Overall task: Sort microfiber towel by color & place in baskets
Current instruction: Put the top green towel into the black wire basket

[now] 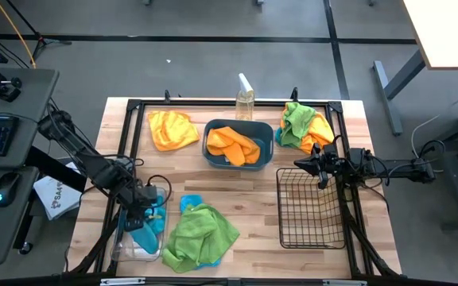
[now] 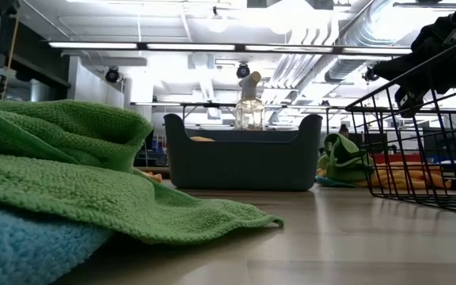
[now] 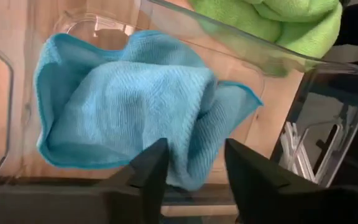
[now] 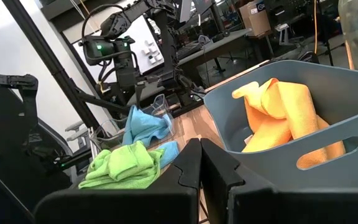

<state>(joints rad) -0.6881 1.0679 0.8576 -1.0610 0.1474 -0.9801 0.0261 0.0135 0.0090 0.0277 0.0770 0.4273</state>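
My left gripper is open and points down into the clear bin at the table's near left, letting go of a sky-blue towel whose top is still up at its fingers. My right gripper is shut and empty, above the far rim of the black wire basket. The teal tub holds orange towels. A green towel lies over a blue one beside the bin. Another orange towel lies far left. A green, orange and blue heap lies far right. My left gripper's open fingers stand on either side of a raised fold of the blue towel, coming from above. Whether they touch the cloth, I cannot tell. The towel is only now dropping into the bin.
A pale spray bottle stands behind the tub at the far edge. A black frame runs around the work area. Bare wood shows between the tub, the green towel and the wire basket. A desk with a keyboard stands off the table's left.
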